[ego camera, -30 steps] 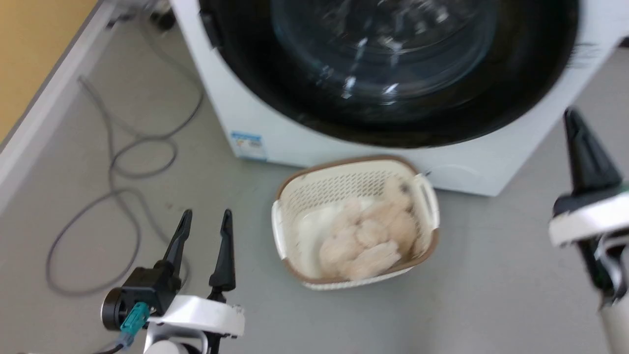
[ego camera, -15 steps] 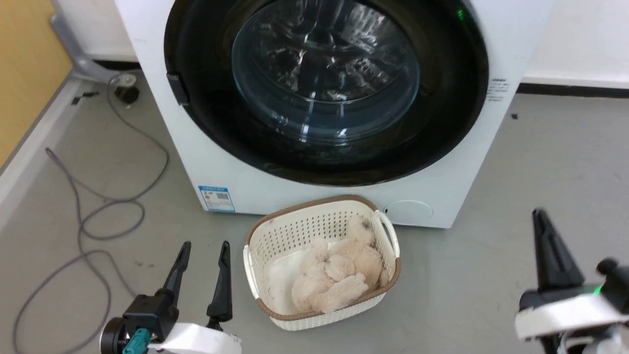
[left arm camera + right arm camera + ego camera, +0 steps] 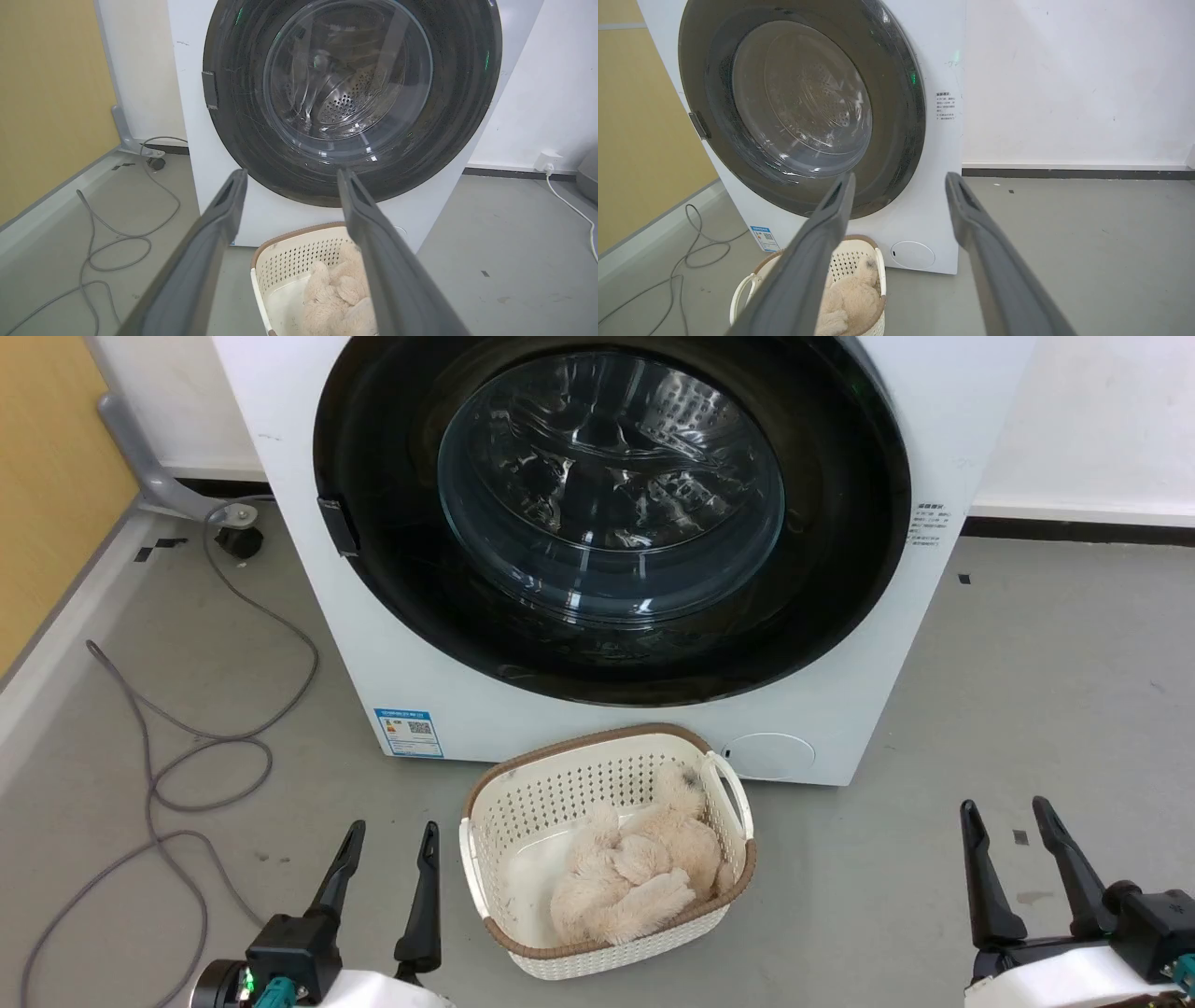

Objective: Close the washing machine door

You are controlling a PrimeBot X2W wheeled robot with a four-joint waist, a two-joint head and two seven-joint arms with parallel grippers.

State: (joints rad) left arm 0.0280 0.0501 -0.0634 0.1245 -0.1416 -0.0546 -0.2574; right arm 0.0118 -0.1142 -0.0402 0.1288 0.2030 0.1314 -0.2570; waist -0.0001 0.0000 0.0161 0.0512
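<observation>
Looks done tbh. Eyeball door for flush fit in washer; no shoving with left pincer and right pincer, both spread and empty.

Grey floor; washing machine, basket, cable on it.

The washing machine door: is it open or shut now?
Shut. The washing machine door lies flush against the white front of the washing machine; no gap shows in any view.
</observation>
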